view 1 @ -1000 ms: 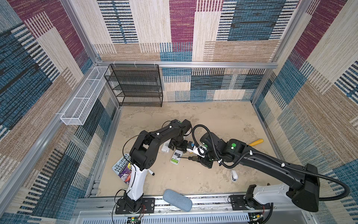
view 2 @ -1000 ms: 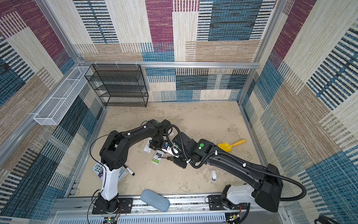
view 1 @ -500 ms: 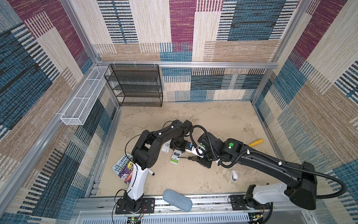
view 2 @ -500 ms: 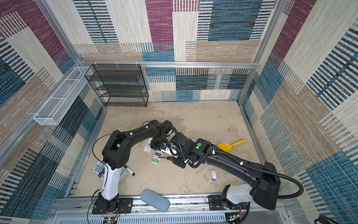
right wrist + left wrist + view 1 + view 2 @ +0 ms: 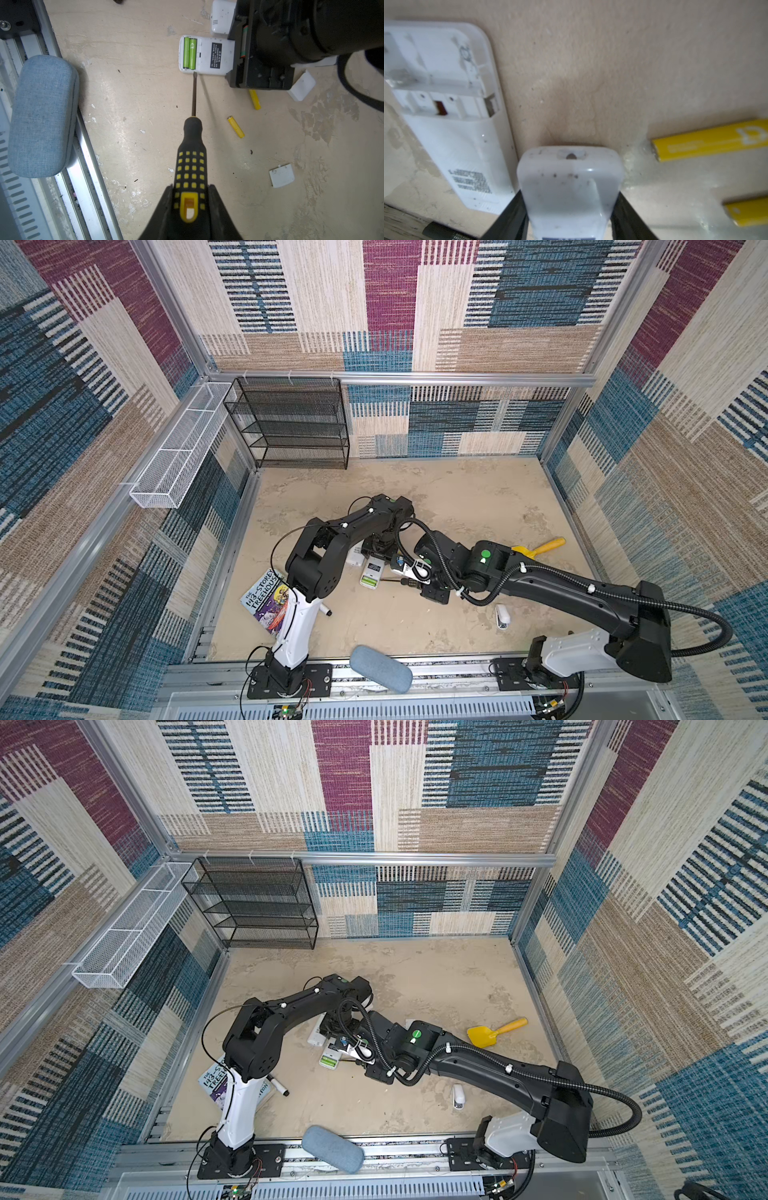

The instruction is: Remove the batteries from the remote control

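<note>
— Two arms over one remote (image 5: 207,55): which has hold of it?

— The left gripper (image 5: 569,214). Its jaws are clamped on the remote's two long sides, at the end away from the battery bay. The remote lies back-up on the sandy worktop (image 5: 145,124).

— And the right?

— The right gripper (image 5: 190,199) has its jaws clenched on the handle of a black-and-yellow screwdriver (image 5: 192,145). The blade points at the remote, tip at the rim beside the open bay. From here it looks to be touching, though I can't swear to it.

— Where are the batteries?

— Two green batteries (image 5: 192,53) sit side by side in the open bay. Two more are out on the worktop beside the remote: a yellow battery (image 5: 235,126) near the screwdriver's shaft, and a second yellow battery (image 5: 255,99) with one end hidden under the left arm (image 5: 270,41).

— That other white thing?

— A second remote (image 5: 452,124), just beside the first, back-up too, its bay open and empty. A white cover (image 5: 281,175) lies loose on the worktop well apart from the remotes, a second white cover (image 5: 302,86) near the left arm.

— Anything else in shot?

— A blue-grey case (image 5: 380,668) on the front rail (image 5: 457,668), a yellow scoop (image 5: 494,1033) off to the right, a book (image 5: 266,605) by the left arm's base.
</note>
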You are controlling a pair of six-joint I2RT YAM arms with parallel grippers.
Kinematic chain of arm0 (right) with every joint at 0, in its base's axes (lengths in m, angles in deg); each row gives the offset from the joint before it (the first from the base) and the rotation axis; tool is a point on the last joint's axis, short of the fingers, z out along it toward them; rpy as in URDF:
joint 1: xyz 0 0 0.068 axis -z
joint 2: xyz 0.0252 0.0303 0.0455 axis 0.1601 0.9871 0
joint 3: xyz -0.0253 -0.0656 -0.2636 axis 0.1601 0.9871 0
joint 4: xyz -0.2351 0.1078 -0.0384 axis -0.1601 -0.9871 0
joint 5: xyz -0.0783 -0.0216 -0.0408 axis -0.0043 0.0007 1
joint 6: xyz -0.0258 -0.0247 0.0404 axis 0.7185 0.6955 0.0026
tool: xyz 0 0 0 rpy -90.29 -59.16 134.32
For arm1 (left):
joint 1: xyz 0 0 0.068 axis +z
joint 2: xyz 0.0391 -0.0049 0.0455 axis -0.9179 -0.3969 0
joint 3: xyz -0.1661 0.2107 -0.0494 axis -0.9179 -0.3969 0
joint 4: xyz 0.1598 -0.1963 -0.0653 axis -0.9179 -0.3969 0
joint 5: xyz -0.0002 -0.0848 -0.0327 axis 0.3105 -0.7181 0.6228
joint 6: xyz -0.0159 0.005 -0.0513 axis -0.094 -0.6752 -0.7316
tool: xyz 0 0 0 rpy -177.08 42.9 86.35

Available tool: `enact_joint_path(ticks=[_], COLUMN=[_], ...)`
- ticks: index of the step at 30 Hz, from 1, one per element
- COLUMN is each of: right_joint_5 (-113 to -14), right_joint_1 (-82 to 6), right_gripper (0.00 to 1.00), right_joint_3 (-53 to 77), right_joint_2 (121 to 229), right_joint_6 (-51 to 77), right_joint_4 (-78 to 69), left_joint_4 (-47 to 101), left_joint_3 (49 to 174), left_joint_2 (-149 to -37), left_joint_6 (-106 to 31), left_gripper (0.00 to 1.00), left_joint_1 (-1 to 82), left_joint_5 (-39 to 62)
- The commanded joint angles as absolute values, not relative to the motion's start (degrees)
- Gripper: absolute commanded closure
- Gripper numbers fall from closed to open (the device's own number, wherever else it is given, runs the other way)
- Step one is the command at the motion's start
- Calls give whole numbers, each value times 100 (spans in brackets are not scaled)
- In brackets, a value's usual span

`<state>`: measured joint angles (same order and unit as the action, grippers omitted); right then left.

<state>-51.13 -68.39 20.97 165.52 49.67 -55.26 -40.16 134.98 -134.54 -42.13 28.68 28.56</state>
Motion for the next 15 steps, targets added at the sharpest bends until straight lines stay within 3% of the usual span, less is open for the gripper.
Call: enact_joint_path(ticks=[1, 15], right_joint_5=[-5065, -5206], right_joint_1=[-6855, -6855], right_gripper=[100, 100], right_joint_3=[2028, 2116], right_joint_2=[16612, 16727], right_joint_6=[5007, 5024], right_joint_4=[-5219, -5230], left_joint_4=[-4127, -4187], left_joint_3=[13528, 13571], left_joint_2=[-13507, -13569], left_joint_6=[-4492, -4687], left_gripper=[51, 54], left_joint_1=[2849, 2773], left_joint_5=[2928, 3037])
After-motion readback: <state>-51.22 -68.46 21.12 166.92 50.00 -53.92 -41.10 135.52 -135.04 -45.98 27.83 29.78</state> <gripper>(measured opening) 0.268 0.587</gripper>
